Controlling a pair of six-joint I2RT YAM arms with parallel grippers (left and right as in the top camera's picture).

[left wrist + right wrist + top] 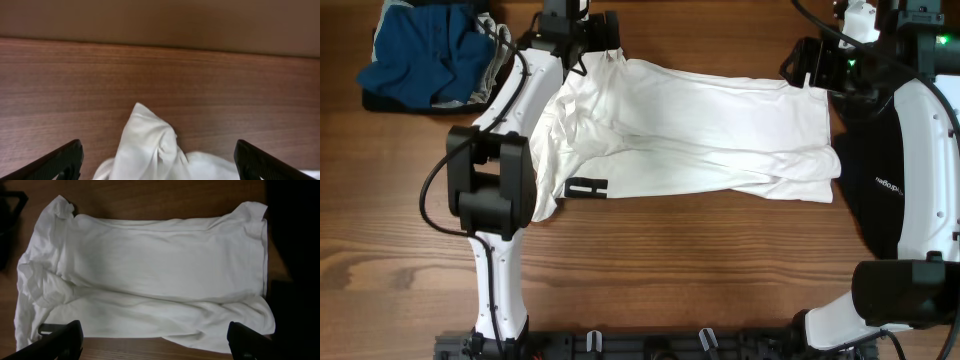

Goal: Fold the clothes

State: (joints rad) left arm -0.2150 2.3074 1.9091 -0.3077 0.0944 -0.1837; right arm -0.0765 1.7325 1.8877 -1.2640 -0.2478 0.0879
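The white T-shirt (pixel 700 130) lies folded lengthwise across the middle of the table, with its black bar print (pixel 586 187) showing at the front left. My left gripper (pixel 592 42) is open at the shirt's far left corner. In the left wrist view, a bunched white corner (pixel 150 145) sits between the spread fingers (pixel 158 150), which do not grip it. My right gripper (pixel 807 70) is open and empty above the shirt's far right corner. The right wrist view shows the whole shirt (pixel 150 265) below the spread fingers (pixel 155 330).
A blue garment (pixel 425 55) with a grey one (pixel 492 72) beside it is piled at the far left corner. A black garment with a small white logo (pixel 890 185) lies at the right edge under the right arm; it also shows in the right wrist view (pixel 295 255).
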